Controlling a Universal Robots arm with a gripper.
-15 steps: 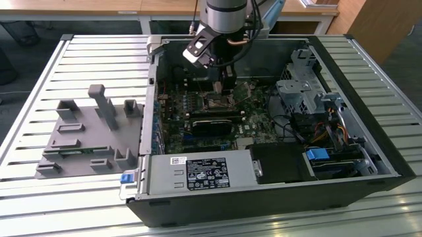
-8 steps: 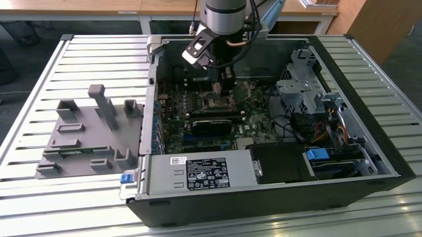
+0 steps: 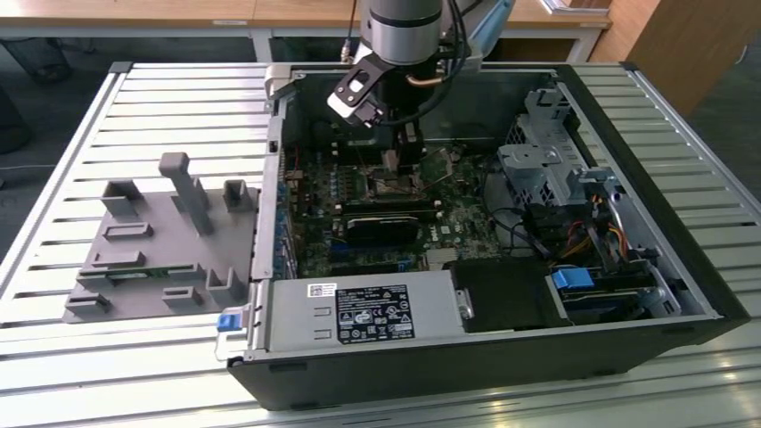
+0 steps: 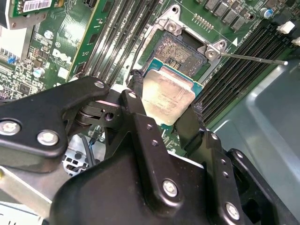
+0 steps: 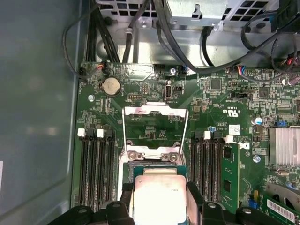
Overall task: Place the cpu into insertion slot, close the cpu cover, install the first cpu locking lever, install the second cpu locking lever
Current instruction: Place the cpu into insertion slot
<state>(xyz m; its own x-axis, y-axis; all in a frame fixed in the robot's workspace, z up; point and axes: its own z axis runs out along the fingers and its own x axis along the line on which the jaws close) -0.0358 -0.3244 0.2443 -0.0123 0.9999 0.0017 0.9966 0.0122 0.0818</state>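
Inside the open computer case (image 3: 476,357) that stands on the slatted bench (image 3: 143,98), the arm reaches down over the green board, with the hand (image 3: 398,162) low above the socket area. In the second wrist view the hand (image 4: 165,101) is closed narrowly on the cpu (image 4: 168,91), its black fingers (image 4: 192,125) pressing two opposite edges so that the metal top and the underside are left untouched. This grip probably serves to spare the contacts and keep the chip flat. The cpu hangs just over the near edge of the insertion slot (image 4: 180,51), whose dark pin-field lies mostly bare beyond it. It looks not yet seated, though how far above the pins it sits I cannot tell. In the first wrist view the cpu (image 5: 159,194) shows between the fingers, and the cpu cover (image 5: 154,111) is swung back past the socket, the board visible through its cut-out, which leaves the way down clear. A thin lever rod (image 4: 253,58) juts out from a corner of the socket, unlatched, across the memory slots (image 4: 229,65). On the bench at the exterior view's left sits a grey fixture tray (image 3: 155,245), well apart from the work.
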